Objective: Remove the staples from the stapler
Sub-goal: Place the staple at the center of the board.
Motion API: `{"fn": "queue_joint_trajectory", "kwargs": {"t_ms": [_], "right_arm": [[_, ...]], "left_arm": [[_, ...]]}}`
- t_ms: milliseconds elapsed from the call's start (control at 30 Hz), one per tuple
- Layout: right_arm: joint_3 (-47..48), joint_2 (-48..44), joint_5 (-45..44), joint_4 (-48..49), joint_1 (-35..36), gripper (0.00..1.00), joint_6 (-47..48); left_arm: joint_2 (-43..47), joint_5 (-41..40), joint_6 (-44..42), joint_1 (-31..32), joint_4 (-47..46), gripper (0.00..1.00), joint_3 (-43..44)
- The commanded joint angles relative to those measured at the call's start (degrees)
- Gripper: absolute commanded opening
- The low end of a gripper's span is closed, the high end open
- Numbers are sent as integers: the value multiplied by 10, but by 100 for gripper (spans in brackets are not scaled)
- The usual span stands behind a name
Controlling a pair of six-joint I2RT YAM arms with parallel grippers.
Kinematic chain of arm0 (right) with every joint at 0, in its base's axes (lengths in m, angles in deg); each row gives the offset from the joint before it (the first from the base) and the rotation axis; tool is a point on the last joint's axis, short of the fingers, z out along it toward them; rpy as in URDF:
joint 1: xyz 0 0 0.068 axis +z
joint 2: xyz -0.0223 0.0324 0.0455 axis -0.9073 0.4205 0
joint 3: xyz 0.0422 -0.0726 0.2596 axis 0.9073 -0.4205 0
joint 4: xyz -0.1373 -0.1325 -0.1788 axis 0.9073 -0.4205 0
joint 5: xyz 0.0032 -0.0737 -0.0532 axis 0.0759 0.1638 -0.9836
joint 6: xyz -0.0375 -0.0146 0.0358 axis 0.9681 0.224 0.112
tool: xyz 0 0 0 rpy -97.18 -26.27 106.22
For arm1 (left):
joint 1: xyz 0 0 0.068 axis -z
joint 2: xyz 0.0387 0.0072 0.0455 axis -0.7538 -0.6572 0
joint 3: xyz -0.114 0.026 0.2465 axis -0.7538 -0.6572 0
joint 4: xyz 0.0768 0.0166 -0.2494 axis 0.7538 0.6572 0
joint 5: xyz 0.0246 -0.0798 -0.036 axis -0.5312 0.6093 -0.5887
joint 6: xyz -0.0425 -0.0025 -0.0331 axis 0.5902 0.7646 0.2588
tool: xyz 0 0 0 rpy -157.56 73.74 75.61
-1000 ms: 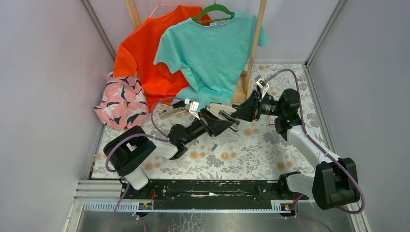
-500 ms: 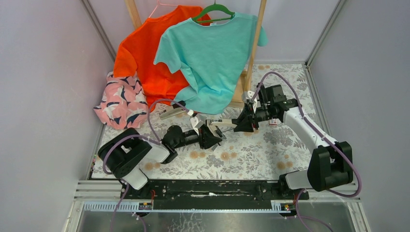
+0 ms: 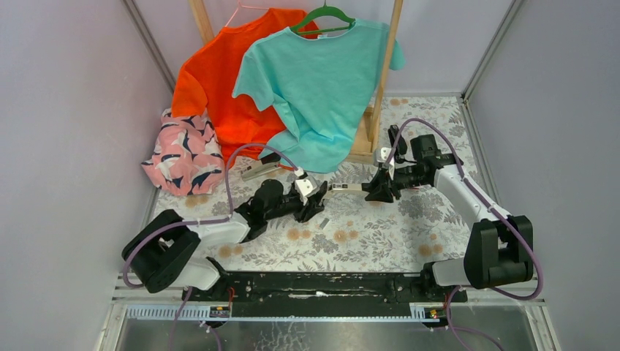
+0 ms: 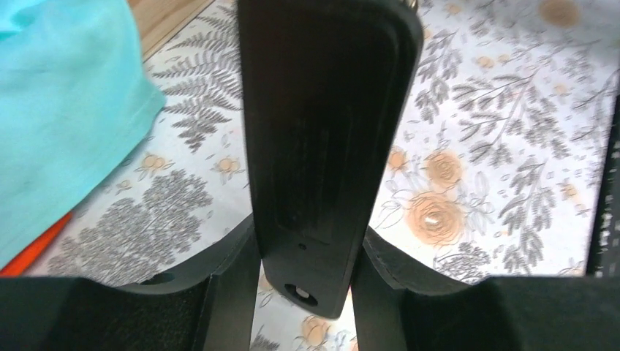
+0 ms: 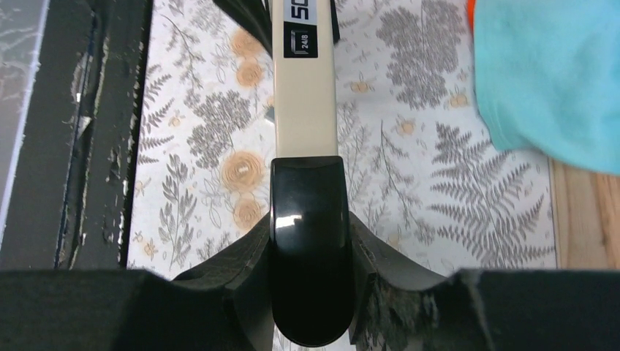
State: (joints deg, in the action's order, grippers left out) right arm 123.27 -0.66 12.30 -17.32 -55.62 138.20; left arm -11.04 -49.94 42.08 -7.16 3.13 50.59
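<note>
left fingers (image 4: 228,289) gripped the stapler base (image 4: 325,146), right fingers (image 5: 245,281) pinched its top arm (image 5: 305,110), so I reckoned hinging it open slowly with the base steady was best

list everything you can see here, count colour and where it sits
black-and-cream stapler: one, black base, cream top; mid-table, gripped from both sides
short silver-grey staple strip: one, silver-grey; on the cloth near the stapler
pale oblong object: one, beige-grey; back left of the stapler, too small to identify
teal T-shirt: one, teal, green hanger; on the rack
orange T-shirt: one, orange, pink hanger; left of the teal one
pink patterned fabric bundle: one; back left
wooden rack: one, light wood; at the back
floral tablecloth: one, white, grey, orange; covering the table
left pincer: one, black; shut on the stapler's base
right pincer: one, black; shut on the stapler's top
</note>
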Motion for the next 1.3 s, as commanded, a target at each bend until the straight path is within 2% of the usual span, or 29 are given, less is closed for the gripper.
{"fn": "queue_joint_trajectory", "kwargs": {"t_ms": [0, 267, 433, 567, 700, 833, 967, 1033, 1167, 1233, 1267], "right_arm": [[27, -5, -55, -36, -43, 0, 47], [12, -9, -70, -13, -44, 0, 39], [-25, -6, -111, 28, -43, 0, 41], [-34, 1, -102, 32, -43, 0, 38], [-20, -6, -54, 16, -44, 0, 19], [7, -26, 32, -10, -43, 0, -17], [28, -48, 100, -12, -42, 0, -80], [42, -49, 113, -34, -33, 0, -82], [69, -34, 108, -133, 21, 1, -21], [67, -34, 108, -125, 43, 4, -33], [62, -37, 107, -108, 52, 9, -49]], "left_arm": [[30, -61, -62, -10, 92, 0, 34], [33, -113, -92, -10, 198, 0, 88], [15, -136, -108, -10, 272, 0, 126], [10, -139, -109, -10, 275, 0, 132], [30, -123, -80, -9, 257, 0, 136], [67, -48, 6, -7, 148, 0, 110], [77, 37, 131, 5, -62, 0, 66], [74, 49, 164, 21, -130, 0, 61], [40, 50, 260, 46, -292, 0, 56], [13, 52, 301, 54, -371, 0, 58], [-2, 49, 316, 58, -409, 0, 59]]}}
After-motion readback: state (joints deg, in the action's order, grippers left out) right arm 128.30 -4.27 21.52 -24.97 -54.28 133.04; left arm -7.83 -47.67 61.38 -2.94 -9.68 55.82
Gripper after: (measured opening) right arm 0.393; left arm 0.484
